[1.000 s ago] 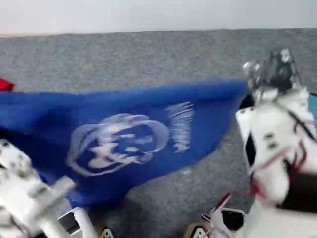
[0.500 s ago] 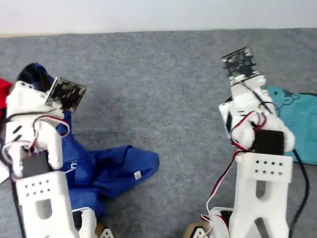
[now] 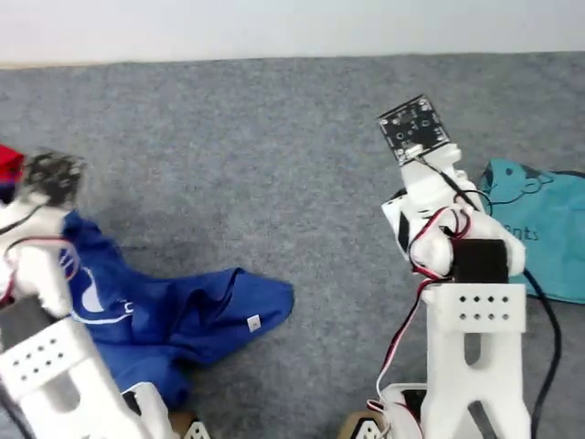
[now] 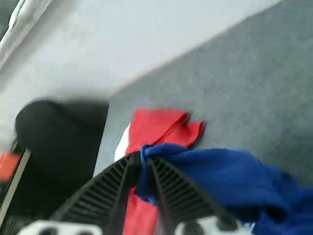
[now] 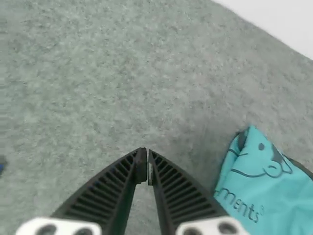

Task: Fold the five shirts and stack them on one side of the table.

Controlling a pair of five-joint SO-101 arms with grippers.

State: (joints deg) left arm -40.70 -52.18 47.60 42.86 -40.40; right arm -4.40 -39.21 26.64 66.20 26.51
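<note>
A blue shirt (image 3: 174, 311) lies crumpled on the grey table at the front left, one part drawn up toward the left arm. My left gripper (image 4: 142, 164) is shut on a bunch of the blue shirt (image 4: 220, 171), held above a red shirt (image 4: 156, 129) near the table's left edge. The red shirt (image 3: 9, 163) peeks in at the far left of the high view. My right gripper (image 5: 144, 164) is shut with nothing in it, over bare table at mid right. Beside it lies a teal shirt (image 5: 264, 181), also at the right edge (image 3: 539, 224).
The grey table surface (image 3: 256, 155) stretches bare across the middle and back. A white wall (image 3: 274, 27) runs behind the far edge. A dark round object (image 4: 54, 132) sits off the table's left side.
The blue shirt, held spread wide between both arms a second ago, has dropped from the right gripper and collapsed at the left. The left arm has swung further left; the right arm shifted slightly.
</note>
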